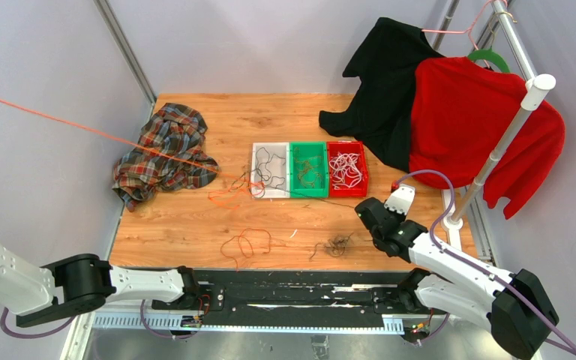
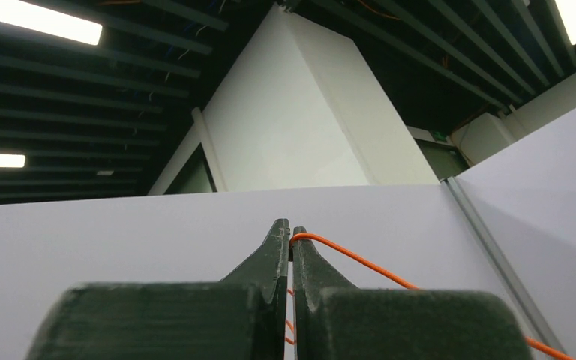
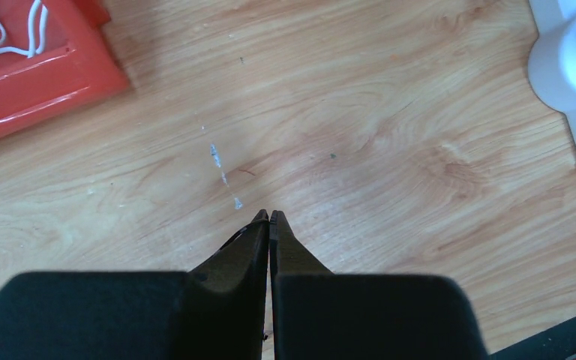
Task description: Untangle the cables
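Left gripper is pressed shut on the orange cable, pinching it right at the tips; wrist cam looks up at the ceiling, so prob the arm's raised + swung out to draw that strand clear of the mess; in the top view it runs taut from the far left edge, over the plaid shirt, down to the orange loops by the white bin.

Right gripper is closed too, low over the table near the red bin; my guess is it's anchoring smth so the pull has resistance, but tbh can't tell if anything's actually between the fingers; only a faint dark line along one.

Left gripper is off-frame in the top view; black tangle near the front edge is too fine to see what crosses what; same w/ the green bin contents.
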